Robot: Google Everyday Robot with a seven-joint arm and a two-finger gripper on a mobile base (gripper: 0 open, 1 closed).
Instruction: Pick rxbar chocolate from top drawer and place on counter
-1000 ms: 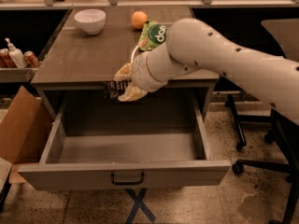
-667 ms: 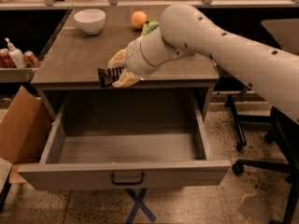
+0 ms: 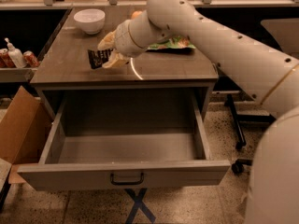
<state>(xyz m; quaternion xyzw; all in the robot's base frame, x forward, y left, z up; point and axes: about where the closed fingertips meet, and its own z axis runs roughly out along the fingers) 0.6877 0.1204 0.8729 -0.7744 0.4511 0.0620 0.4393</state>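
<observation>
My gripper (image 3: 105, 53) is over the left-middle of the counter (image 3: 70, 64), opening to let go of the rxbar chocolate (image 3: 98, 58), a small black-wrapped bar still just above the surface. The pale fingers (image 3: 109, 39) are parting above and below the bar. The top drawer (image 3: 126, 146) is pulled wide open below the counter, and its inside shows nothing in it. Its dark bail handle (image 3: 126, 178) sits at the centre of the front panel. The white arm reaches in from the right and crosses the counter's back right.
A white bowl (image 3: 89, 20) stands at the counter's back left. A green snack bag (image 3: 170, 44) lies at the back right, partly behind the arm, with an orange fruit (image 3: 136, 14) beyond. A cardboard box (image 3: 21, 127) stands left of the drawer. Bottles (image 3: 15, 56) sit on a shelf at left.
The gripper has carried the bar up and to the left, from above the drawer's back edge to over the counter's left-middle.
</observation>
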